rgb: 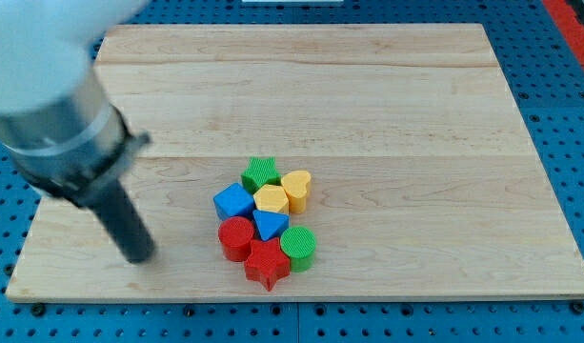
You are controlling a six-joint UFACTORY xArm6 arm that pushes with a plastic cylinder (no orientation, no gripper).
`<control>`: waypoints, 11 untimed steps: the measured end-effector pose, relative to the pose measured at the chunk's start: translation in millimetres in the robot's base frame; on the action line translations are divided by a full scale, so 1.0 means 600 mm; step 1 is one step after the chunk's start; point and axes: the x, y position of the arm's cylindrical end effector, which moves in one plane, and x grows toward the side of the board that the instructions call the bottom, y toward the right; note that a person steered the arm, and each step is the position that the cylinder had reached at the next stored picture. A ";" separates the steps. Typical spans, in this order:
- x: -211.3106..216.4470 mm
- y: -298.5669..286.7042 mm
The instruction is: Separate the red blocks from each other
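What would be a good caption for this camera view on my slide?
My tip sits left of a huddle of blocks, where the red round block touches the red star on the wooden board.

Wooden board (387, 105), pale, on blue pegboard surface (568, 114). Non-red blocks clustered near board's middle, toward near edge. Green star (261, 172) at far side of cluster; yellow heart (296, 188) just right of it. Blue cube (234, 202) on left, touching yellow hexagon (271, 199) at centre. Blue triangle (270, 224) just nearer than hexagon. Green cylinder (298, 248) at near right.
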 end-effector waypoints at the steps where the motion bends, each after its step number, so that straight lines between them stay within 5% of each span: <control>1: 0.052 0.161; 5: 0.012 0.240; 11: -0.059 0.032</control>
